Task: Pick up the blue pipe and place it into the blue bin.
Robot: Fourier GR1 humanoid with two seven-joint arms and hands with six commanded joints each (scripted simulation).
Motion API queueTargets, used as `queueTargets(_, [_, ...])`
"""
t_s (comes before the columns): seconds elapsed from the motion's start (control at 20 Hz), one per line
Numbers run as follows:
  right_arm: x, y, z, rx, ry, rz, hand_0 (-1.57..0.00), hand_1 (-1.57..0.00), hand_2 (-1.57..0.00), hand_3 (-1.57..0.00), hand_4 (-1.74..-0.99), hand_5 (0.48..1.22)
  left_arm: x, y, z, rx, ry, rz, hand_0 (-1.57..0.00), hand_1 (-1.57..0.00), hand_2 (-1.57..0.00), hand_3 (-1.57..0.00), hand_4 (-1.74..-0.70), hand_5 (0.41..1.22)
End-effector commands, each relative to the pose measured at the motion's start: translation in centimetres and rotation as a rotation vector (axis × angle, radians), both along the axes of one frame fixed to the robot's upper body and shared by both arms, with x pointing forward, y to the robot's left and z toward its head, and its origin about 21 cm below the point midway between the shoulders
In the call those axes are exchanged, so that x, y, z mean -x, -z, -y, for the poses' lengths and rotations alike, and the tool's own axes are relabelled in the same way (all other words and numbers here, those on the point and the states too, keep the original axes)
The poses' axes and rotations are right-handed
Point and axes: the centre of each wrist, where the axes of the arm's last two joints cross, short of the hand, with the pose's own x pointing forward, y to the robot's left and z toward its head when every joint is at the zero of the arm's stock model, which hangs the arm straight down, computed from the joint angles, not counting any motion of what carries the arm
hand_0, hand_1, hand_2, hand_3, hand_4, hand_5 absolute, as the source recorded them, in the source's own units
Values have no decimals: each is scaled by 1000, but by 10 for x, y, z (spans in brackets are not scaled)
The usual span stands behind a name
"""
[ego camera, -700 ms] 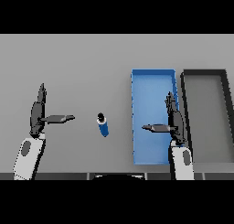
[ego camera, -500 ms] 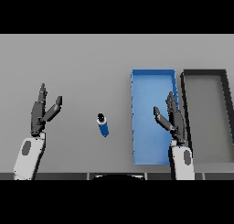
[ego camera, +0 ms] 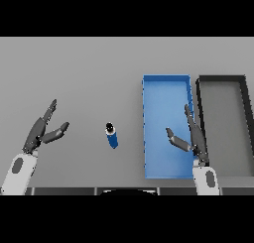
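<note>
Currently the short blue cylindrical pipe point(ego camera: 112, 135) with a dark cap stands upright and free on the grey counter point(ego camera: 89, 73), near its middle, with its capped end up. No hand touches it. The open blue rectangular bin point(ego camera: 184, 88) sits at 3 o'clock from the pipe, near but apart, with its long sides running from 12 to 6 o'clock. A dark grey rectangular bin point(ego camera: 221, 79) stands just beside the blue one on its far side.

Judged from this layout, the pipe stands between the two hands, so either could reach it; the transfer to the bin is a short move toward 3 o'clock.

The right hand point(ego camera: 192, 139) hovers over the blue bin's lower part, fingers straight and spread, thumb out toward 9 o'clock, holding nothing. The left hand point(ego camera: 42, 130) is at 9 o'clock from the pipe, well apart, fingers extended toward 1 o'clock, thumb splayed, also empty.
</note>
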Motion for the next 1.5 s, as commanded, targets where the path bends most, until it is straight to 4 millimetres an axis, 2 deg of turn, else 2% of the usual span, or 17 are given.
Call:
queueTargets(0.0, [3, 1, 1, 9, -5, 1, 1, 1, 1, 1, -1197, 621, 1, -2, 2, 11, 31, 0, 1, 1, 1, 1, -966, 594])
queueTargets(0.1, [0, 3, -1, 17, 0, 7, 1, 1, 1, 1, -1181, 619, 4, -8, 1, -10, 103, -24, 1, 1, 1, 1, -989, 573])
queueTargets(0.2, [0, 3, 2, 9, -15, 16, 1, 1, 1, 1, -1179, 616, 10, -8, 9, -29, 188, -57, 1, 1, 1, 1, -1026, 549])
queueTargets(0.4, [0, 2, 6, 23, -6, 4, 1, 1, 1, 1, -1164, 617, 26, -2, 41, -22, 326, -144, 1, 1, 1, 1, -1113, 497])
queueTargets(0.45, [-2, 2, 1, 15, -4, -2, 1, 1, 1, 1, -1174, 618, 29, 2, 50, -34, 341, -152, 1, 1, 1, 1, -1126, 485])
queueTargets(0.65, [-2, 1, 0, -4, -1, -1, 1, 1, 1, 1, -1197, 615, 33, 10, 78, -35, 412, -180, 1, 1, 1, 1, -1139, 450])
queueTargets(0.8, [1, 2, -1, -13, -10, -2, 1, 1, 1, 1, -1218, 627, 27, 20, 93, -12, 428, -175, 1, 1, 1, 1, -1147, 452])
queueTargets(0.95, [-1, -1, 0, -11, 6, -10, 1, 1, 1, 1, -1211, 622, 18, 31, 115, 11, 436, -145, 1, 1, 1, 1, -1155, 460])
queueTargets(1.1, [1, 0, 2, 2, 12, -15, 1, 1, 1, 1, -1205, 625, 8, 35, 134, 44, 433, -141, 1, 1, 1, 1, -1145, 460])
queueTargets(1.3, [5, 3, -1, -10, -1, 0, 1, 1, 1, 1, -1220, 639, 3, 48, 149, -9, 430, -144, 1, 1, 1, 1, -1076, 435])
queueTargets(1.45, [4, 2, 4, 4, 6, 1, 1, 1, 1, 1, -1214, 645, -2, 50, 157, -7, 438, -152, 1, 1, 1, 1, -1062, 420])
